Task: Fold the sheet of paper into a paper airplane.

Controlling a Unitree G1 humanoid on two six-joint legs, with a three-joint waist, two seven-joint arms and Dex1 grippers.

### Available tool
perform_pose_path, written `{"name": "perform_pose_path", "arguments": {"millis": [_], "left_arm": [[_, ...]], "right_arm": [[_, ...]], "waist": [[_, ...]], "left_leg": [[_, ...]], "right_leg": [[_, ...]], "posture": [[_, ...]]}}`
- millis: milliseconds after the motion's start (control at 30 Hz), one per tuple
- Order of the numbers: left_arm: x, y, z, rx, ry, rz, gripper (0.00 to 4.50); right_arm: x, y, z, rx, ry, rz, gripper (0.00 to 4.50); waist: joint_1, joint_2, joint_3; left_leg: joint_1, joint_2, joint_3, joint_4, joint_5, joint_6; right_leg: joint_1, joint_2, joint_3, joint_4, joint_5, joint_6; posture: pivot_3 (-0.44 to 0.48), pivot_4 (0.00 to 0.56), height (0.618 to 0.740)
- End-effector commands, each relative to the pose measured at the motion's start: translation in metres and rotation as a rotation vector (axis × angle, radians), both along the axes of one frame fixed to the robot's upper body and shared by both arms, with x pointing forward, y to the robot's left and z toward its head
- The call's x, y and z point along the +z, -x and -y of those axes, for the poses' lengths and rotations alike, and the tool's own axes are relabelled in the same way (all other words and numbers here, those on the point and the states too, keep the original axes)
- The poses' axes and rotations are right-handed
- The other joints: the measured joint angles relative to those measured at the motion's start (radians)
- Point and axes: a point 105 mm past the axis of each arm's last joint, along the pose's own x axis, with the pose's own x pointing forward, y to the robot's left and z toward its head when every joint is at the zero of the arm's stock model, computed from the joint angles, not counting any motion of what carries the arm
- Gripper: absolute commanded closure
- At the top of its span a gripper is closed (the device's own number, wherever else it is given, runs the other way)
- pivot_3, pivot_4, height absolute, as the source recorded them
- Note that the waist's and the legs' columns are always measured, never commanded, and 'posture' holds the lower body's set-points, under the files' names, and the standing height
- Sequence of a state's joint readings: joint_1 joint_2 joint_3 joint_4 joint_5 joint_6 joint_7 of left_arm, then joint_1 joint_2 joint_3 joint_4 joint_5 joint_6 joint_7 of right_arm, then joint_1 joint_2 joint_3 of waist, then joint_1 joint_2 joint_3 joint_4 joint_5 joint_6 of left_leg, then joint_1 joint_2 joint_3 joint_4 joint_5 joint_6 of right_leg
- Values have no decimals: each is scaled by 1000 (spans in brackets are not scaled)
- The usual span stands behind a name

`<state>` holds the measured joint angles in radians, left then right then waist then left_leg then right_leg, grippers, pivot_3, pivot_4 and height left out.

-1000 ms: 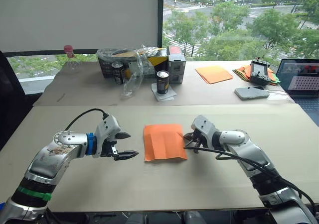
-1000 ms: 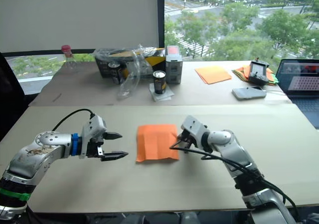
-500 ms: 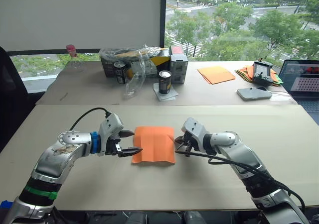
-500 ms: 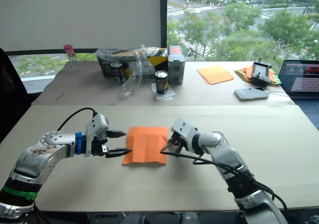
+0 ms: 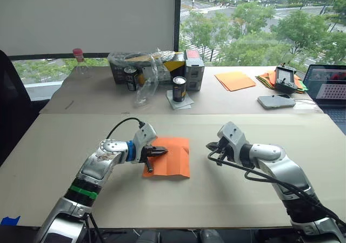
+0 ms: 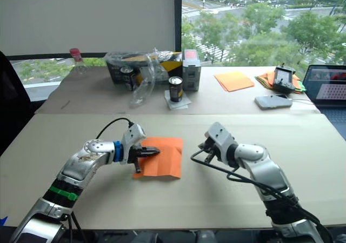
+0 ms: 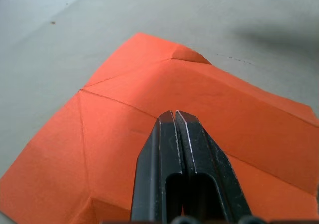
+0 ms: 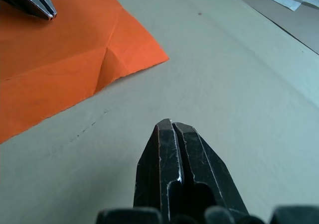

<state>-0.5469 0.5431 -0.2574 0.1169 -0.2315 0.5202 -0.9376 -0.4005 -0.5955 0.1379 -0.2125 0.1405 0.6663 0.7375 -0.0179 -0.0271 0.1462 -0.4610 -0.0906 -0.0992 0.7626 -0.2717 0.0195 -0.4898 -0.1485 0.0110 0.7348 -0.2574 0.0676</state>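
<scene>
Head views: creased bright orange sheet of paper (image 5: pixel 170 156) lying flat on our beige counter (image 5: pixel 108 200); left end effector (image 5: pixel 162 150) over it. Left wrist: fingers pressed together above paper. Right wrist: right end effector (image 8: pixel 172 127) pressed together, beside paper.

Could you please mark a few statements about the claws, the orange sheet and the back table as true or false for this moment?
1. The left claw is shut, its tip over the sheet of paper. True.
2. The right claw is clamped on the sheet's edge. False: it is shut on nothing, over bare table to the right of the sheet.
3. The sheet is already a narrow pointed wedge. False: it lies roughly rectangular, with crease lines.
4. A dark drink can stands on the back table. True.
5. The laptop sits at the far left. False: it is at the far right.
</scene>
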Motion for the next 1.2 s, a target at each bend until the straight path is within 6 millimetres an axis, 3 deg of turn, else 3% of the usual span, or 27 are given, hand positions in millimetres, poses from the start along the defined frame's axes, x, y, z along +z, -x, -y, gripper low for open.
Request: {"name": "perform_pose_path", "arguments": {"millis": [33,167,400,667,967,1200], "left_arm": [[-2,-3,-5,-5,-33,7,4472],[-6,0,-4,-16,-25,-27,4472],[-17,5,-2,-15,-26,-66,4472],[-18,10,-3,-1,-12,-75,4472],[-15,7,-8,19,-6,-70,4472],[-12,9,-21,59,7,-71,4472]], "right_arm": [[11,4,-2,-3,-29,48,4500],[8,5,-7,3,-37,42,4500],[-11,-4,-40,94,-20,33,4500],[-21,-25,-38,149,96,62,4500],[-1,-14,-70,302,-252,14,4500],[26,2,-98,397,-469,11,4500]], "waist": [[2,0,0],[2,0,0],[0,0,0],[0,0,-1],[-4,0,-1],[-11,0,-2]], "left_leg": [[0,0,0,0,0,0],[0,0,0,1,0,0],[0,0,0,1,0,0],[1,0,0,1,0,0],[1,0,-1,0,0,0],[1,0,-1,0,0,-1]], "right_leg": [[0,0,0,0,0,0],[1,0,0,0,0,0],[1,0,0,0,0,0],[1,0,0,0,0,0],[1,1,0,1,0,0],[0,1,0,1,0,0]], "posture": [[0,150,670],[0,150,670],[0,150,670],[0,150,670],[0,150,670],[0,150,670]]}}
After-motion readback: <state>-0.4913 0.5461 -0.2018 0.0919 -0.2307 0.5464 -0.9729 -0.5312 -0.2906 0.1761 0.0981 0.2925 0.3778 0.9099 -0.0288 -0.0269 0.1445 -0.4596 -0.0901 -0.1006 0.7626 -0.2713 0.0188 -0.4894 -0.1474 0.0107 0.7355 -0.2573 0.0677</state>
